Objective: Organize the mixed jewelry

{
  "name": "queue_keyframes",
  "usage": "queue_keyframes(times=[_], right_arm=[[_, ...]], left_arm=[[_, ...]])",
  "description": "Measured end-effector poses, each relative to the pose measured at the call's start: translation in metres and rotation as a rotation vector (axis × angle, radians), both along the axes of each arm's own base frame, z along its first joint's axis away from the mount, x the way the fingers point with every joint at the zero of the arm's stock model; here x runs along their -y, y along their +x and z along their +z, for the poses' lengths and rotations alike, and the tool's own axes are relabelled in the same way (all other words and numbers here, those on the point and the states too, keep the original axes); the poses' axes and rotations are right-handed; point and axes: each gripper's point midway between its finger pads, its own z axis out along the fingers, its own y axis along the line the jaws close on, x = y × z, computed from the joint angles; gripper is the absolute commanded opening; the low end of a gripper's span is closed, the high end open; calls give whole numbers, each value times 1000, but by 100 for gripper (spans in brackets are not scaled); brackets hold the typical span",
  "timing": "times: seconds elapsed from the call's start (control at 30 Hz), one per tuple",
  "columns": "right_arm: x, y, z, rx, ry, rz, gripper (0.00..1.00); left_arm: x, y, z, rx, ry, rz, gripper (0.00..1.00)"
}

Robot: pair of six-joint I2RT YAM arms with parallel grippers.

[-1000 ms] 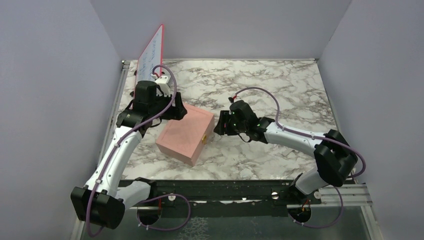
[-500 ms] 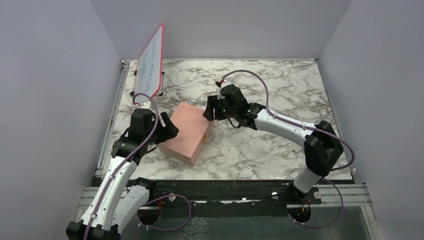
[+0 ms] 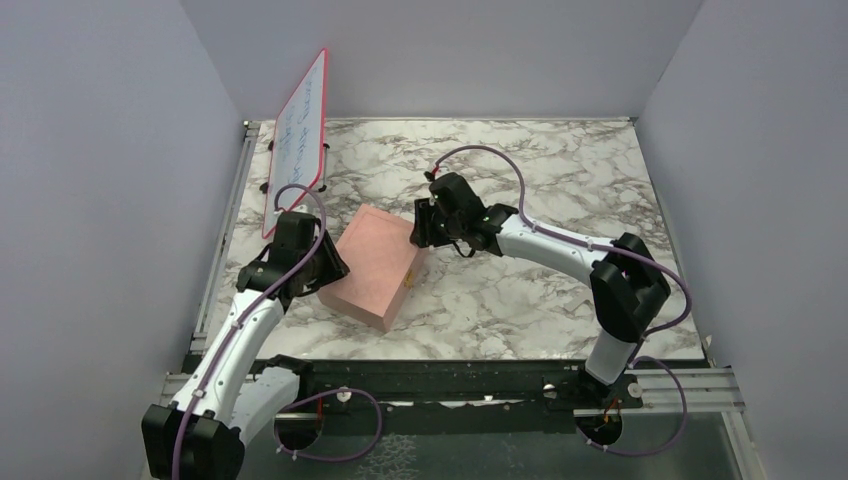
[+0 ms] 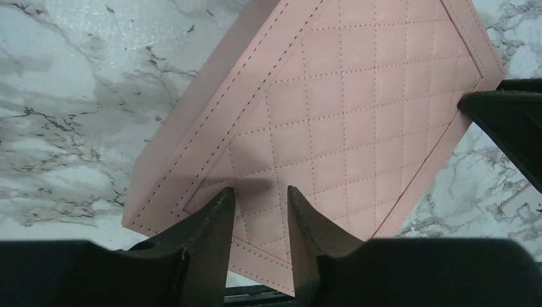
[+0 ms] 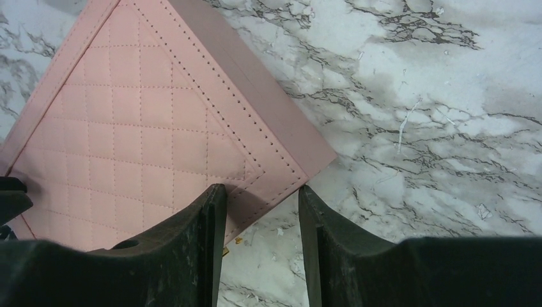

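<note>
A pink quilted box [image 3: 372, 268] lies shut on the marble table, turned like a diamond, with a gold clasp [image 3: 410, 278] on its near-right side. The mixed jewelry is out of view. My left gripper [image 3: 333, 270] hovers over the box's left corner; in the left wrist view it [image 4: 259, 198] is open above the lid [image 4: 358, 109] with nothing between its fingers. My right gripper [image 3: 419, 228] is at the box's right corner. In the right wrist view it [image 5: 262, 195] is open, one finger over the lid's edge [image 5: 268, 173], the other over marble. Tiny gold bits [image 5: 238, 240] show beside that edge.
A red-framed whiteboard [image 3: 300, 135] stands tilted at the table's far left, just behind the left arm. Grey walls close in the table on three sides. The black rail [image 3: 450, 380] with both arm bases runs along the near edge.
My left gripper pulled back from the whiteboard's foot to the box's left corner and narrowed. My right gripper moved from the box's right side up to its right corner. The box stayed put.
</note>
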Motion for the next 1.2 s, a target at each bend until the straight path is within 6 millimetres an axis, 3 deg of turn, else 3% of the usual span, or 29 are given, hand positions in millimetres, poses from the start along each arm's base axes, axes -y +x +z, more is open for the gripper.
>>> queue_keyframes(times=[0.53,0.87,1.0,1.1,1.2], right_arm=[[-2,-3,-11,-63,55,-34,25],[0,-5,-25,-98,138,-75,20],[-2,-2,-16,-82,153,-77,27],[-3,-1,-6,-62,136,-68,35],[-1,3,0,-50,89,-50,45]], left_arm=[[9,13,-6,-31,47,-15,28],[20,20,-13,-39,130,-32,25],[20,21,-14,-45,146,-30,35],[23,23,-7,-20,125,-18,51],[27,23,3,19,83,3,58]])
